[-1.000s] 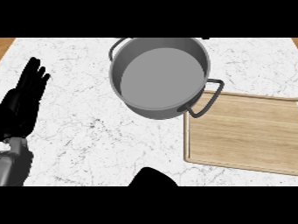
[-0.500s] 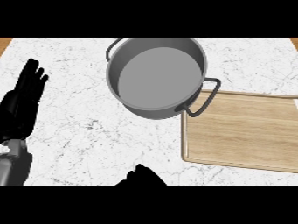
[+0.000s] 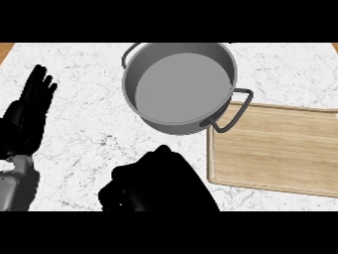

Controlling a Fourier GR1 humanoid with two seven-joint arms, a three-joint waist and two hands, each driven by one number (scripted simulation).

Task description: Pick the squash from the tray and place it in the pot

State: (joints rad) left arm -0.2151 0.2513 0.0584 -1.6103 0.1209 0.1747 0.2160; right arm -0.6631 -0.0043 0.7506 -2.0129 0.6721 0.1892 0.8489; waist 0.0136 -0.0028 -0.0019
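A grey metal pot [image 3: 182,89] with two loop handles stands at the far middle of the white marble counter [image 3: 84,144]; one handle overlaps the far left corner of the pale wooden tray [image 3: 281,149] to its right. The black left hand [image 3: 25,116] rests open at the left edge, fingers straight and pointing up. The black right hand [image 3: 160,181] shows as a dark mass at the lower middle, beside the tray; whether it grasps anything cannot be told. The squash is not in sight, perhaps hidden by that hand.
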